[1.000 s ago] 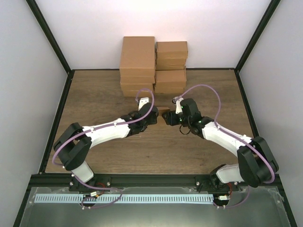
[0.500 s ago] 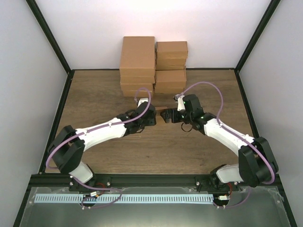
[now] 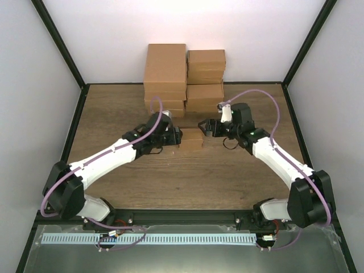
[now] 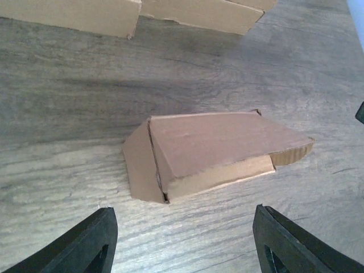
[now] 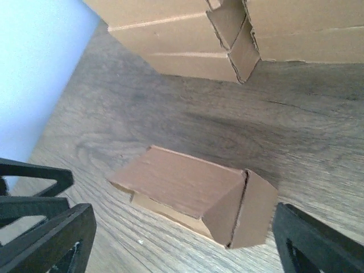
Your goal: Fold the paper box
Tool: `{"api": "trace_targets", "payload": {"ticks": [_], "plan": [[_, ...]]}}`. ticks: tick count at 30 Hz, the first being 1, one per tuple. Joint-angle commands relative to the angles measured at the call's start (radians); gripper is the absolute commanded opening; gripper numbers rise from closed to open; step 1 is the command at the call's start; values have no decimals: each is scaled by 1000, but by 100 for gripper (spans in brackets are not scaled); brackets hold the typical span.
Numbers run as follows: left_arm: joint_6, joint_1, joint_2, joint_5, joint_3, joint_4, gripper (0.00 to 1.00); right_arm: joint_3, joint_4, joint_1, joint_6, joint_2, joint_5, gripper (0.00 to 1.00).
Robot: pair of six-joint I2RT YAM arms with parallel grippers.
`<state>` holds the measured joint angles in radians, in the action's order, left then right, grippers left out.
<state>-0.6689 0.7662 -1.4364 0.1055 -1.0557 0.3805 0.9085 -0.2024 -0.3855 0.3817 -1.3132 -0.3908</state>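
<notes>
Top view: wood-grain table (image 3: 114, 114), white walls (image 3: 239, 28), stacked cartons (image 3: 185, 77) at upper centre. The paper box (image 3: 191, 139) lies free mid-frame. Left gripper (image 3: 177, 137) and right gripper (image 3: 203, 126) have drawn back since a second ago, jaws now apart.

Left wrist: box at centre, a flap jutting right.

Right wrist: box lower centre, cartons above.

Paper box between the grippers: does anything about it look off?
Yes. The paper box is not squarely closed: its lid sits askew, one corner juts past the body, and that end looks slightly open.
</notes>
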Motion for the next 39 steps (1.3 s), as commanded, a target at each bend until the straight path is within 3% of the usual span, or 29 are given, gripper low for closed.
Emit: {"api": "trace_targets", "payload": {"ticks": [1, 5, 9, 23, 31, 39], "plan": [[71, -98, -12, -231, -38, -46, 66, 81, 9, 35, 38, -26, -96, 81], [76, -162, -45, -333, -49, -94, 59, 111, 18, 51, 59, -85, -137, 63], [61, -198, -79, -440, -32, -156, 53, 115, 29, 70, 78, -148, -202, 53], [10, -208, -169, -547, -3, -238, 43, 48, 43, 72, 107, -210, -237, 45], [-9, -208, -174, -553, 13, -242, 41, 14, 47, 72, 134, -209, -245, 31], [-24, -206, -179, -563, 30, -258, 37, 0, 62, 72, 137, -231, -247, 26]]}}
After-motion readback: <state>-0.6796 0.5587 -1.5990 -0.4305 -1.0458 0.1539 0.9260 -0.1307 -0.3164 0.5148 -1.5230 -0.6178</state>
